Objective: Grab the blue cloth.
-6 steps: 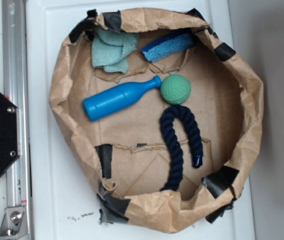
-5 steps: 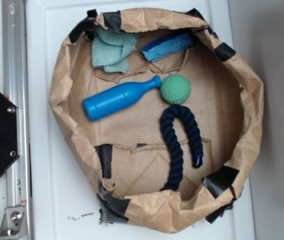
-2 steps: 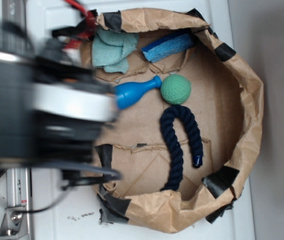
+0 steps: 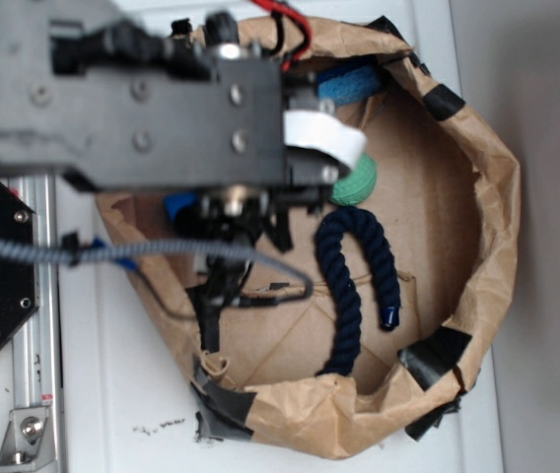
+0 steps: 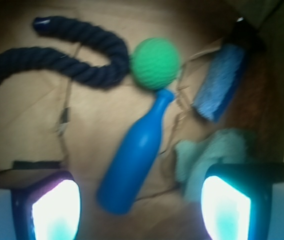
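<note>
While the arm blocks the upper left of the exterior view, the wrist view shows the gripper [image 5: 141, 210] with its two glowing fingertip pads [image 5: 56, 210] wide apart and nothing between them, hanging above the floor of the crumpled brown paper bag [image 4: 477, 246]. The soft pale teal-blue terry cloth [image 5: 209, 155] lies bunched low on the right of that view, partly tucked behind the right-hand pad, just beside the glossy blue plastic bottle [image 5: 134, 160] and below the bright blue rectangular sponge [image 5: 219, 82]. Right next to each other sit the green textured ball [image 5: 155, 63] and the dark navy twisted rope [image 5: 57, 57]. My worry is aim: the bottle sits nearer the midline between the pads than the cloth, so a straight descent could close on the bottle or knock it rolling. The paper wall close by could also snag a finger.
</note>
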`<act>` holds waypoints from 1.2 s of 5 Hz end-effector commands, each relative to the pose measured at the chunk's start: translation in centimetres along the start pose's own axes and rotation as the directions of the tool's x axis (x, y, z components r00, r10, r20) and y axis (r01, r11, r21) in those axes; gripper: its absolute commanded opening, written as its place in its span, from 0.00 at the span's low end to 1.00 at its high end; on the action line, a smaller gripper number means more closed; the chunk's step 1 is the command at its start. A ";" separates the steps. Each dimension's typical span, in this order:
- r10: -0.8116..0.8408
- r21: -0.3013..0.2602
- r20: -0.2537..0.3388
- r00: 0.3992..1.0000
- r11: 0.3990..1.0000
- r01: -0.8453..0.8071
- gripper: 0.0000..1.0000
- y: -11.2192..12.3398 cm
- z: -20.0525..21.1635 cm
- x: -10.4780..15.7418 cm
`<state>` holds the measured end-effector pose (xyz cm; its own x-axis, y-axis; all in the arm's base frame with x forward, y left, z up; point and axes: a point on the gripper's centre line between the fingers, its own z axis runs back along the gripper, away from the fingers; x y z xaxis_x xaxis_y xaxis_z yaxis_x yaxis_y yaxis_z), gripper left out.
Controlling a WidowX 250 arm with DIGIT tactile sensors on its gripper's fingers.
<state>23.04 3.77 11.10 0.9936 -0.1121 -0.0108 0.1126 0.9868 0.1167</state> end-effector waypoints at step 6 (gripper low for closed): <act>-0.231 0.065 0.041 0.972 0.971 0.228 1.00 4.0 -5.7 -0.3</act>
<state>21.93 8.43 4.86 0.9449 -0.3253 -0.0378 0.3273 0.9344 0.1406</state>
